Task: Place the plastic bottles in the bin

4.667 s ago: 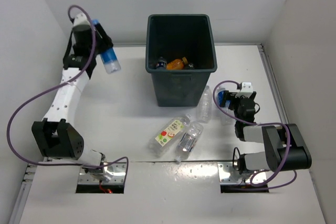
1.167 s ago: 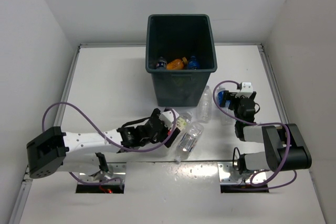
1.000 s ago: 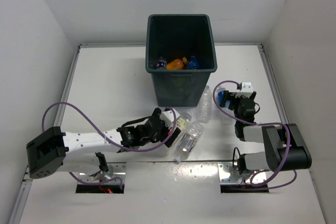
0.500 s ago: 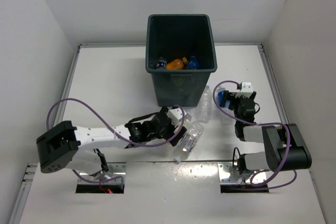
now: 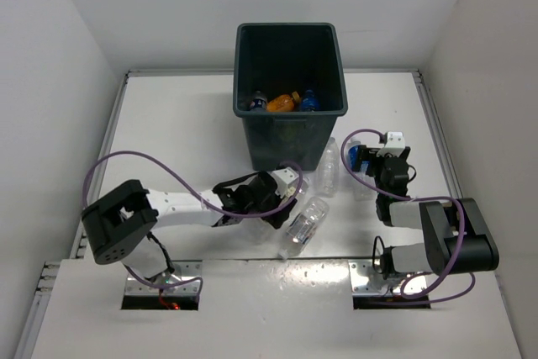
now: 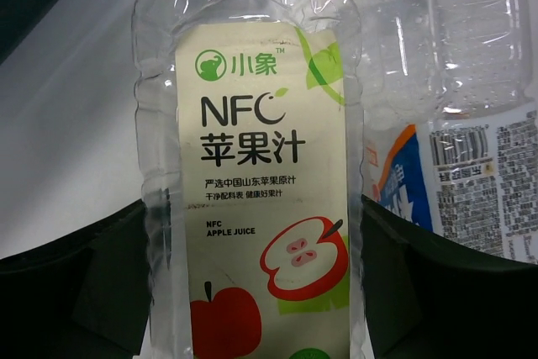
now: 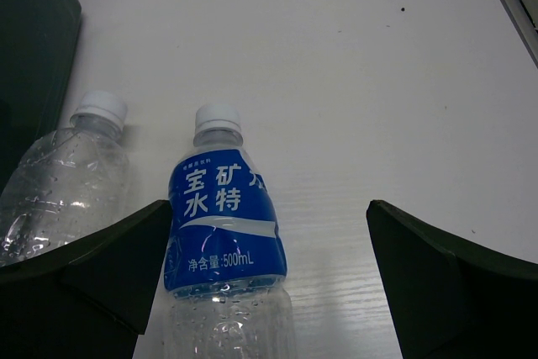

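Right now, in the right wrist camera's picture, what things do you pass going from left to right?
bin → plain clear bottle → blue-labelled bottle

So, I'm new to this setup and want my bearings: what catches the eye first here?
The tall dark bin stands in the middle towards the back, an orange bottle bright inside it. Just in front, the left gripper straddles a lying apple-juice bottle.
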{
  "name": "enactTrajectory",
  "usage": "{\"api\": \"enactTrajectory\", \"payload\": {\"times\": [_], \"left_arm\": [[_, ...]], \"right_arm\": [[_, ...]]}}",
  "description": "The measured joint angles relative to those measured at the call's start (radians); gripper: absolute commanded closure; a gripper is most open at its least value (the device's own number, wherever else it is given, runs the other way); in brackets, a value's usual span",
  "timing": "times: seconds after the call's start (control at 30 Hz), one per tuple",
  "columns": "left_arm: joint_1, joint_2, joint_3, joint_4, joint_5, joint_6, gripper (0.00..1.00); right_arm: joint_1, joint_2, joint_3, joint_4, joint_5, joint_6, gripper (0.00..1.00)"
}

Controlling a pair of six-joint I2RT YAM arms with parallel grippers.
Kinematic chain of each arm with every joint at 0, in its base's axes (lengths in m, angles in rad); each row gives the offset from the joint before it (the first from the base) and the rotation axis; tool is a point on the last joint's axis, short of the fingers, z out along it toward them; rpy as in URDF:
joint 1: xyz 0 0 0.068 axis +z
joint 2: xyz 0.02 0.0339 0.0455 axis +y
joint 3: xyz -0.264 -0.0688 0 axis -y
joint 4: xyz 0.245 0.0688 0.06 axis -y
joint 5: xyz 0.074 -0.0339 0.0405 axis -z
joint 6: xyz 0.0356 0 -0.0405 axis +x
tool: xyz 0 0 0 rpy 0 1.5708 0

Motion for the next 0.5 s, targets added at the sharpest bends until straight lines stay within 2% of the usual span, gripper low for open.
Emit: {"api": "enactTrajectory", "payload": {"times": [0.07, 0.17, 0.27, 0.5], "left_arm": [[0.011, 0.000, 0.007, -0.016, 0.006, 0.002, 0.40], [0.019, -0.036, 0.008, -0.066, -0.001, 0.009, 0.41], [0.019, -0.145, 0.016, -0.145, -0.018, 0.039, 0.42], [0.019, -0.361, 0.189, -0.293, -0.012, 0.144, 0.47]], "right_arm": [[0.000, 0.000, 0.000, 0.000, 0.000, 0.000, 0.00], [0.000, 0.000, 0.000, 0.000, 0.000, 0.000, 0.00], [0.000, 0.000, 0.000, 0.000, 0.000, 0.000, 0.00], [0.000, 0.000, 0.000, 0.000, 0.000, 0.000, 0.00]]}}
